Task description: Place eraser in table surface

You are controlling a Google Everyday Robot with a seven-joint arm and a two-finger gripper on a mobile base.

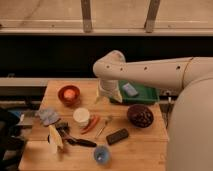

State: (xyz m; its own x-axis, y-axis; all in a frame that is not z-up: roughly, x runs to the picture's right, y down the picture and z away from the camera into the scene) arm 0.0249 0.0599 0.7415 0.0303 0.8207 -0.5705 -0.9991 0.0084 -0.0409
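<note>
Table surface (142, 147): a light tan wooden top is seen spread across the lower half of the view, and every smaller thing is carried on it.
Arm (150, 72): a thick white arm is seen reaching in from the right, above the back of the table.
Green tray (150, 95): set at the back right corner; a pale blue-grey pad (130, 90) is laid in it.
Dark bowl (140, 116): placed in front of the tray, near the right edge.
Red bowl (69, 94): placed at the back left, with something orange held inside.
Gripper (108, 97): pointed downward over the back middle of the table, just left of the tray; its jaws are spread apart and nothing is seen held between them.
Black-handled utensil (80, 141): laid flat towards the front left.
Eraser (117, 136): a small flat black block, laid on the bare wood in front of the dark bowl and to its left, well apart from the gripper.
Blue cup (101, 155): stood near the front edge, left of the eraser.
</note>
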